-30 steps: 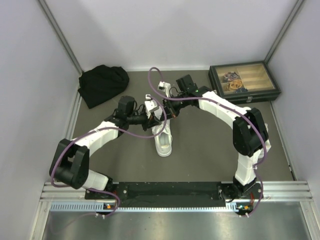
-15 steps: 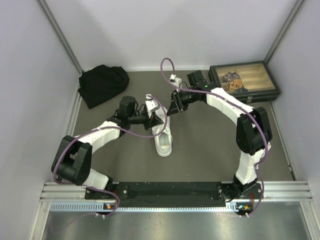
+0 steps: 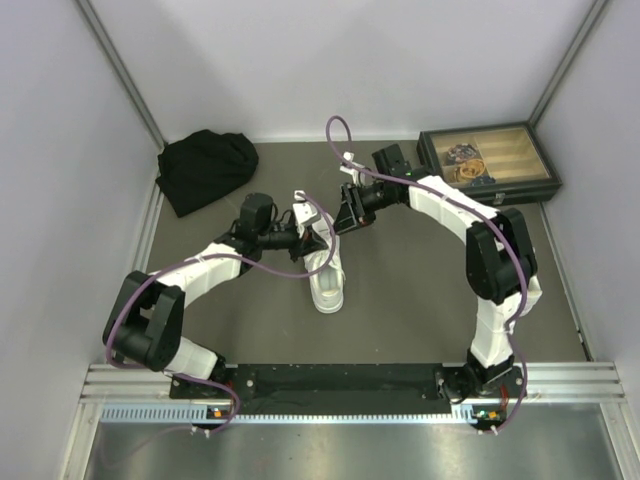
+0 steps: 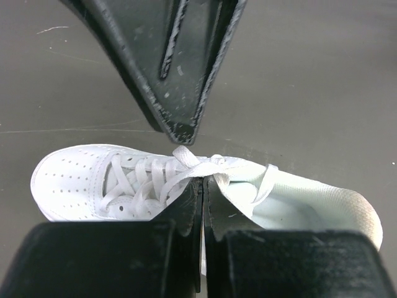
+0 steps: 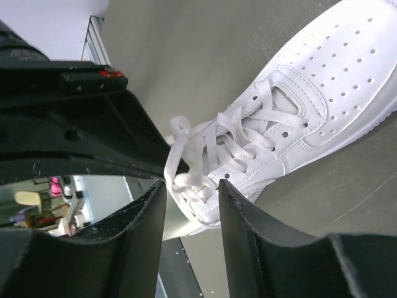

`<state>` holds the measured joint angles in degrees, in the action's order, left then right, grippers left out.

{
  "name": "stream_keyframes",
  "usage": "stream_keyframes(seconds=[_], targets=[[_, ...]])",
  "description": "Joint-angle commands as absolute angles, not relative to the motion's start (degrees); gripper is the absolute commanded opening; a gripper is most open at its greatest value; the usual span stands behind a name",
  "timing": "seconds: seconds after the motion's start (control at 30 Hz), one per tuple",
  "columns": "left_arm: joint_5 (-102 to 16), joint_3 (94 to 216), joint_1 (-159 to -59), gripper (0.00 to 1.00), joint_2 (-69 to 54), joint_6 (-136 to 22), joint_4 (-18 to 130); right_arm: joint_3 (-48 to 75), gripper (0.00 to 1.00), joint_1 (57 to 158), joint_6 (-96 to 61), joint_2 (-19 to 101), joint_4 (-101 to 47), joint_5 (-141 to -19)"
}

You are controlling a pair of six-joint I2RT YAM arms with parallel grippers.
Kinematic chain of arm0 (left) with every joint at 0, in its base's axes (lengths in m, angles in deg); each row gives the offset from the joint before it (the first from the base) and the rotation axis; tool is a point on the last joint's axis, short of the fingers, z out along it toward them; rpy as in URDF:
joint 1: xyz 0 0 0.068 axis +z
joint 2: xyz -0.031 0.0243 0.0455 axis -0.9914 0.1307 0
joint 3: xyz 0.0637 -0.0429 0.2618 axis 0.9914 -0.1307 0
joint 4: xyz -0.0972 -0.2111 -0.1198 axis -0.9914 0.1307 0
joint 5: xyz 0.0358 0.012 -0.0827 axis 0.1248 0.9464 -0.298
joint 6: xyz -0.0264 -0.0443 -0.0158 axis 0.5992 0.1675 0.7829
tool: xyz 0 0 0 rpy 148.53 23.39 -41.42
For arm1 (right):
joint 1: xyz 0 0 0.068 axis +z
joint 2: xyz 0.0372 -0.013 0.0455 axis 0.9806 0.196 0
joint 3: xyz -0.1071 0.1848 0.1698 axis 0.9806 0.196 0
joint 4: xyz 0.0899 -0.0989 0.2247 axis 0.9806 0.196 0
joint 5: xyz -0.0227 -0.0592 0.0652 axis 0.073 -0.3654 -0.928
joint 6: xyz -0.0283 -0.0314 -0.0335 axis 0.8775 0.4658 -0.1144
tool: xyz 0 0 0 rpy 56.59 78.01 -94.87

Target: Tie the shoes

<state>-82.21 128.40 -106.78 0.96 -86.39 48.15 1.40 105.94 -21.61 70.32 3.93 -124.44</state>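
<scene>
White sneaker [image 3: 327, 282] sits approx mid table [image 3: 420, 300], upright on its sole, toe twd the back wall, heel twd the arm bases. Laces [image 5: 231, 138] criss-cross over the tongue, w/ loose strands bunched at the top eyelets. Left end effector [image 4: 201, 184] is right over the ankle end, fingers pressed together w/ a lace strand pinched at the tips. Right end effector [image 5: 191, 189] hovers just beside it, on the other side of the lace bunch. Its fingers are spread apart w/ nothing gripped, and the laces show thru the gap. The 2 end effectors sit tip-close above the shoe. Black cloth bundle [image 3: 205, 170] lies far-left and dark box [image 3: 488, 165] far-right, both well apart from the sneaker.
</scene>
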Motion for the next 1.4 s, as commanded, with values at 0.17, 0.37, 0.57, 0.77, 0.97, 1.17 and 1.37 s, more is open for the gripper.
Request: stream_keyframes(seconds=[0.17, 0.37, 0.57, 0.77, 0.97, 1.17, 1.37], targets=[[-83.0, 128.2, -107.6, 0.00, 0.2, -87.6, 45.8, 0.6, 0.35, 106.1, -27.8, 72.0, -0.2, -127.8], [-82.6, 128.2, -107.9, 0.00, 0.4, -87.7, 45.6, 2.0, 0.36, 106.3, -27.6, 71.6, 0.2, -128.9], [-82.5, 128.3, -108.2, 0.00, 0.5, -87.5, 45.1, 2.0, 0.35, 106.9, -27.1, 71.9, 1.1, -128.0], [-82.4, 128.2, -108.2, 0.00, 0.6, -87.5, 45.1, 2.2, 0.30, 107.0, -26.2, 71.7, 2.2, -127.1], [-82.3, 128.4, -108.3, 0.00, 0.8, -87.6, 45.0, 1.8, 0.19, 107.0, -25.5, 71.8, 2.7, -127.0], [-82.1, 128.5, -108.2, 0.00, 0.8, -87.5, 44.9, 1.7, 0.22, 107.0, -24.8, 71.9, 3.8, -126.8], [-82.0, 128.4, -108.3, 0.00, 0.8, -87.5, 44.9, 1.9, 0.24, 107.0, -24.1, 71.8, 4.7, -127.0]])
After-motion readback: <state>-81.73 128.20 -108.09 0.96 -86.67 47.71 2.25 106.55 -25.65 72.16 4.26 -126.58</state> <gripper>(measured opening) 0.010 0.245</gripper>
